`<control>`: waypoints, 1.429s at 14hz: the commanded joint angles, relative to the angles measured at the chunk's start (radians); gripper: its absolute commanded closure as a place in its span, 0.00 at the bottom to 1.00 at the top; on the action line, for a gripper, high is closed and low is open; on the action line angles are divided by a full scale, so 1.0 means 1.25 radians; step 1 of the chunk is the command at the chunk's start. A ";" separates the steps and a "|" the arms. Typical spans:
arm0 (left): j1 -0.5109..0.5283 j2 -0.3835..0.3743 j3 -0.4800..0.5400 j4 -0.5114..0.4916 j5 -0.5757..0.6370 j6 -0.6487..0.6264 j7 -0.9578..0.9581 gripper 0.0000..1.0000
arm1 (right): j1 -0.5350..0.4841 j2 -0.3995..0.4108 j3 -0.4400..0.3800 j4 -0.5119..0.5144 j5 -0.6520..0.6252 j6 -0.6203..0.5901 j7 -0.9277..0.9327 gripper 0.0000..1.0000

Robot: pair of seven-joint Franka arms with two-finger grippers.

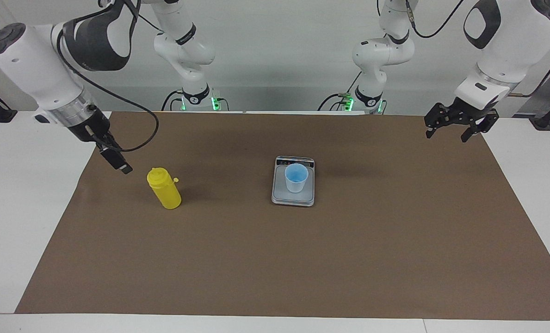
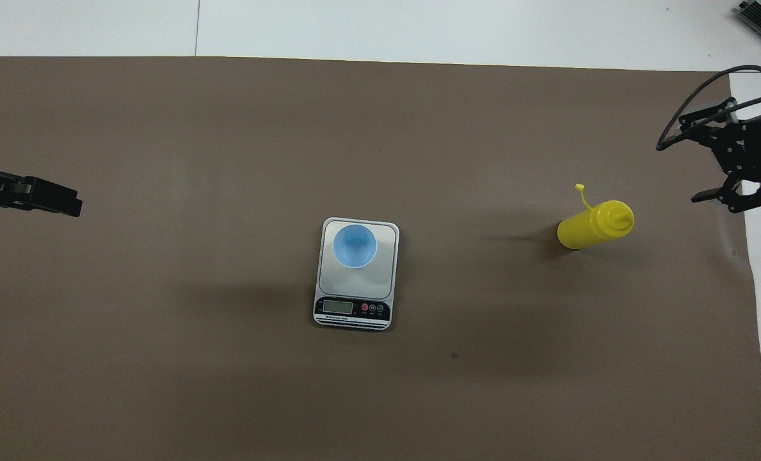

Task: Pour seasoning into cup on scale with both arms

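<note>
We see the cup (image 1: 296, 177) on the scale (image 1: 293, 198); the scale's button labels are perhaps too small to read. Right tool (image 1: 116, 159), fingers apart, hangs beside the seasoning (image 1: 163, 188). Left tool (image 1: 450, 131), fingers apart, waits over the surface (image 1: 302, 259).

A large flat brown paper mat (image 1: 302, 259) covers most of the white table top (image 1: 20, 208) — bare white margins border it.

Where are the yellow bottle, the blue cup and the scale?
yellow bottle (image 1: 165, 192), facing view, middle of its body
blue cup (image 2: 354, 246), overhead view, its blue inside
scale (image 2: 351, 309), overhead view, its dark display strip
</note>
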 commanded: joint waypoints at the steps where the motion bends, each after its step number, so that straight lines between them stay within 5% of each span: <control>1: -0.002 -0.013 0.000 -0.011 0.013 -0.008 0.012 0.00 | -0.024 0.061 0.008 0.042 0.064 -0.020 0.031 0.00; 12: 0.006 -0.019 0.003 -0.011 0.018 -0.019 0.006 0.00 | -0.069 0.157 0.008 -0.072 0.191 -0.004 -0.017 0.00; 20: -0.002 -0.024 0.001 -0.020 0.047 -0.018 0.024 0.00 | -0.068 0.097 0.008 -0.253 0.292 0.055 -0.032 0.00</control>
